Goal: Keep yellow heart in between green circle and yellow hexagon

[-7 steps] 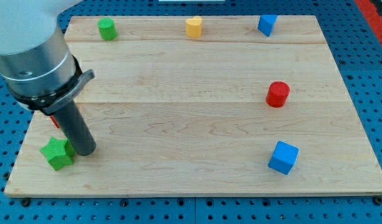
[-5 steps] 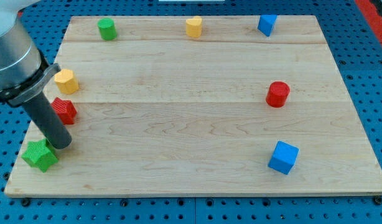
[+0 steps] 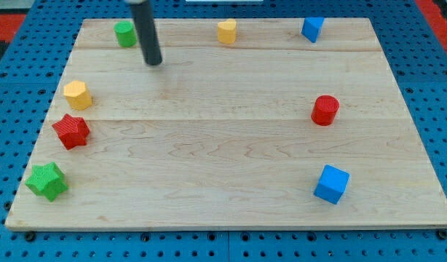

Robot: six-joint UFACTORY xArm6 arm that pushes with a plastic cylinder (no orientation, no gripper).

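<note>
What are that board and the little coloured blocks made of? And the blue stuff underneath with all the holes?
The board looks like pale, smooth wood: grain lines and plank seams show. Blocks such as the yellow heart and green circle look like matte plastic, possibly painted wood; fine ridges show on the red star. The blue base has regular holes, probably perforated metal or plastic.

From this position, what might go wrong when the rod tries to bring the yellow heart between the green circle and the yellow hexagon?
My tip sits just right of the green circle, so a careless start might knock that landmark. The yellow heart lies near the board's top edge; pushing it from below may slide it off. The red star lies close under the yellow hexagon and could be bumped.
</note>
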